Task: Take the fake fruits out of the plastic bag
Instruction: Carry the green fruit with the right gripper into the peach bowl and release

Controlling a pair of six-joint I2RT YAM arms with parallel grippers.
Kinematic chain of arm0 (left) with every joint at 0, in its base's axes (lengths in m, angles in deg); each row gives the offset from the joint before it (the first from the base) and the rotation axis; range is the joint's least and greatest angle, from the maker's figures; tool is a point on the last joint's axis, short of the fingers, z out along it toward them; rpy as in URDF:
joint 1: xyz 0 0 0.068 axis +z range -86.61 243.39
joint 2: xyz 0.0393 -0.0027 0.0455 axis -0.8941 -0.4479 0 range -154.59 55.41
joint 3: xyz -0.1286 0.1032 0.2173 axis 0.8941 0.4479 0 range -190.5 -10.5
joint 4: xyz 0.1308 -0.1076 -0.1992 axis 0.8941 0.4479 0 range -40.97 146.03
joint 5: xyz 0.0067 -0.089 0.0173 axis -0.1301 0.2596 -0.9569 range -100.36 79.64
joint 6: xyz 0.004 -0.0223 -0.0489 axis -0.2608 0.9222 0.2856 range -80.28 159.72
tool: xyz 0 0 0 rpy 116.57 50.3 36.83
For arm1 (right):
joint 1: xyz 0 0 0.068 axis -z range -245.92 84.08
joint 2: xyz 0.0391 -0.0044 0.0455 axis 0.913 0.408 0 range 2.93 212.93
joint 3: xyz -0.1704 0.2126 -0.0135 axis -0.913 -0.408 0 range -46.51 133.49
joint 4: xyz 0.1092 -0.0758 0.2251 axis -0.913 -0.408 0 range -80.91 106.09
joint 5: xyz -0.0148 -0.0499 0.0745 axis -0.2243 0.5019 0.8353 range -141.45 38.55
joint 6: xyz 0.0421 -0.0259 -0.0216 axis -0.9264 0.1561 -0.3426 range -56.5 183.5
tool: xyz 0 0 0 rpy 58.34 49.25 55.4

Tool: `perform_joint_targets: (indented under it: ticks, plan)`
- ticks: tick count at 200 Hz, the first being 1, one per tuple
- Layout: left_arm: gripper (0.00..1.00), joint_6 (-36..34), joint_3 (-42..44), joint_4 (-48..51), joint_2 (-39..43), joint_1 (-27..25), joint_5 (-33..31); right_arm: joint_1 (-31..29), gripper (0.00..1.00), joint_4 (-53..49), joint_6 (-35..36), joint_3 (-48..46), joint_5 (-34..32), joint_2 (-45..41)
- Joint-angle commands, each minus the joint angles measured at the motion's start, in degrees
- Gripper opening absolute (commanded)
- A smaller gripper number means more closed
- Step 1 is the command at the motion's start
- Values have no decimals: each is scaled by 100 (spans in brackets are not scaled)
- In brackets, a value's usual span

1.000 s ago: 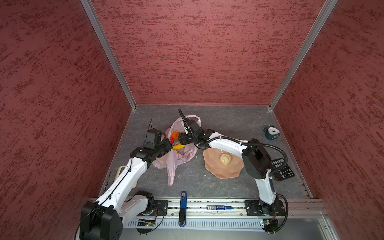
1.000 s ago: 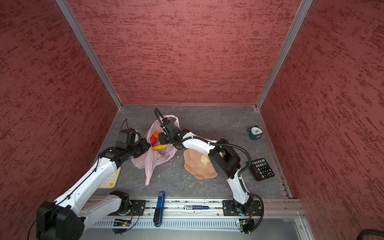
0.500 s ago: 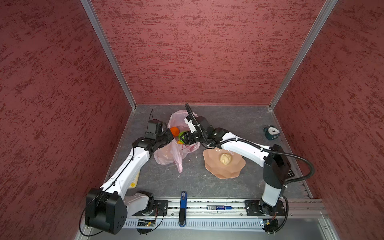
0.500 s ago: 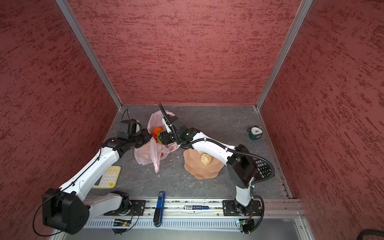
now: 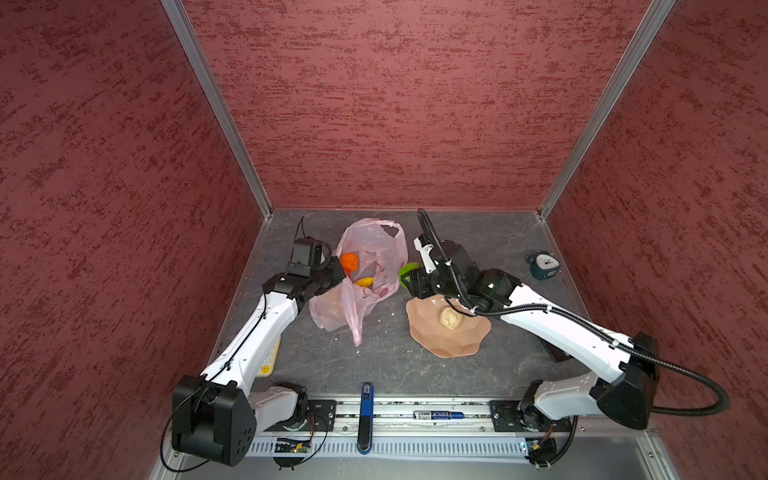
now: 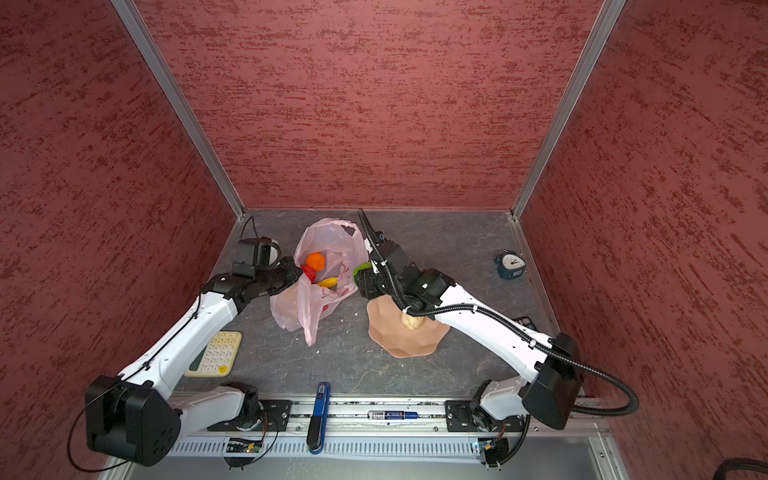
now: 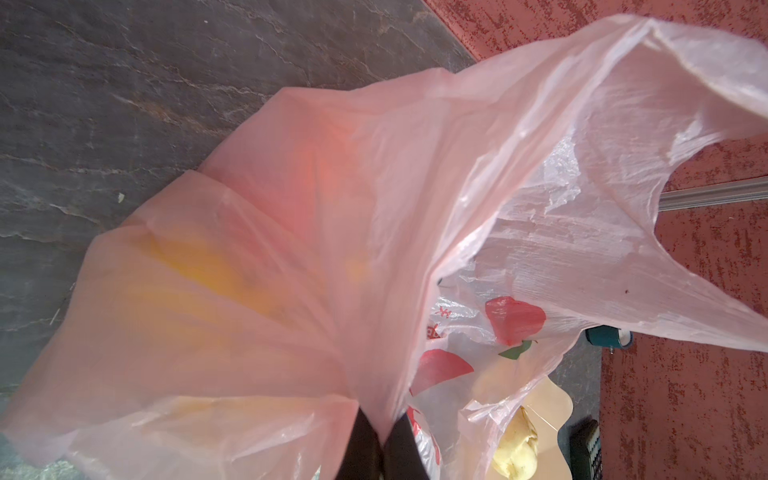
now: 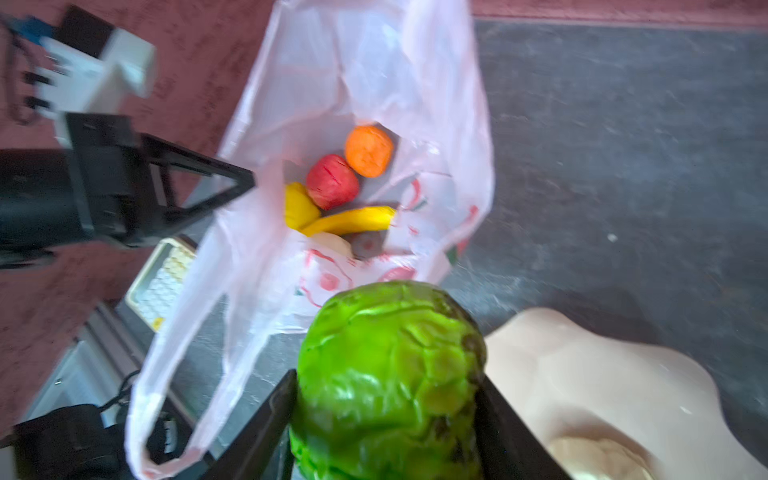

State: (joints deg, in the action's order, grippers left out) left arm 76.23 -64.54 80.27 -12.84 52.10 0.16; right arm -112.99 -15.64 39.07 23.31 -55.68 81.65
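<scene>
Right end effector (image 8: 386, 386) clamps the green lumpy ball (image 5: 407, 270) just outside the plastic bag (image 5: 374, 245); in a top view the peach dish (image 5: 457, 340) lies at its 5 o'clock. Left end effector (image 7: 382, 434) is pinched shut on the bag's rim.

Pale pink plastic bag (image 5: 374, 245) bears red fruit prints (image 7: 515, 320); green ball (image 8: 390, 374), peach dish (image 5: 449, 345).
</scene>
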Motion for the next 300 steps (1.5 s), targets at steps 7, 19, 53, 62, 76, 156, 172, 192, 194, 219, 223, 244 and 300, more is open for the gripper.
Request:
perform_joint_targets:
  ticks: [7,19,53,62,76,156,172,192,194,219,223,244,300]
  plan:
    - [0,-366,-200,430,32,57,39,359,38,-148,-139,-556,-625,-60]
    - [0,-461,-238,632,31,57,-20,464,38,-68,-60,-692,-698,21]
    - [0,-601,-237,854,50,63,-40,628,38,108,175,-864,-575,583]
    - [0,-623,-245,887,40,63,-46,645,39,158,232,-897,-532,761]
    - [0,-641,-254,908,31,61,-51,653,39,247,279,-957,-463,956]
    - [0,-671,-267,932,14,75,-34,656,54,500,254,-1376,-424,1249]
    - [0,-663,-273,922,5,70,-12,655,58,531,250,-1422,-434,1251]
    - [0,-654,-282,900,-13,74,-2,653,63,562,267,-1445,-438,1294]
    - [0,-654,-282,905,-13,70,3,655,64,562,264,-1445,-438,1299]
    - [0,-677,-317,925,-46,75,10,655,77,571,236,-1434,-533,1384]
    - [0,-685,-326,935,-44,74,-1,655,78,575,229,-1428,-543,1399]
    - [0,-715,-352,1006,-57,74,-4,653,84,610,204,-1418,-551,1354]
    - [0,-899,-390,1481,9,68,4,656,88,354,233,-1102,-437,682]
